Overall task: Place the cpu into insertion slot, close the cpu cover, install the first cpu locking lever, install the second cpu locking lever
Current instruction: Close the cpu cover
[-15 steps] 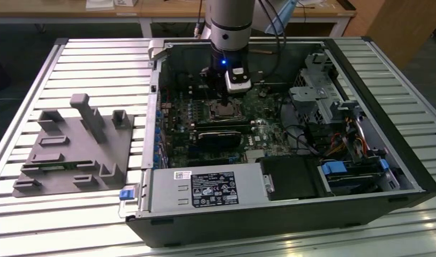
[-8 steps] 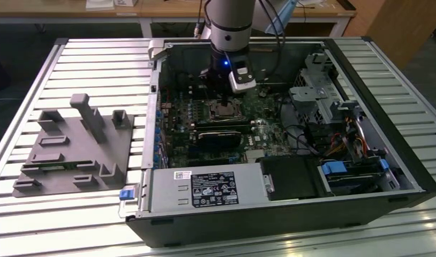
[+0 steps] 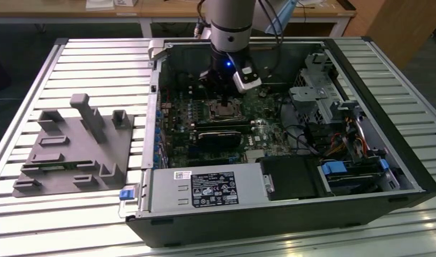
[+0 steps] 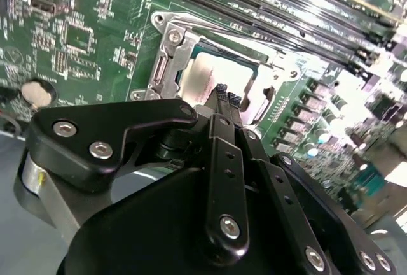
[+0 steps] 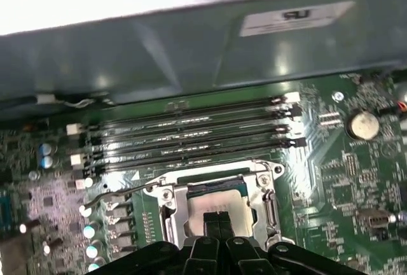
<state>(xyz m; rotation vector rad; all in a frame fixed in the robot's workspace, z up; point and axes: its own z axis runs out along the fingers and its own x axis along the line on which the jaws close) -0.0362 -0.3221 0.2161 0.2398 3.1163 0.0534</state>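
While the arm (image 3: 228, 21) stands upright inside the case (image 3: 275, 220), the gripper (image 5: 218, 218) points down, fingers (image 5: 209, 220) pressed together, tips over the cpu (image 5: 213, 200). The cpu sits framed by the cover (image 5: 166, 211), whose metal edges ring the fingers closely; memory slots (image 5: 191, 136) lie just beyond.

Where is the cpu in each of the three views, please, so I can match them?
Exterior view: the cpu lies on the green board, under the gripper.
Second wrist view: pale square just beyond the gripper.
First wrist view: pale square in the cpu cover window.
Shared landmark: the gripper, close to the cpu in all views.
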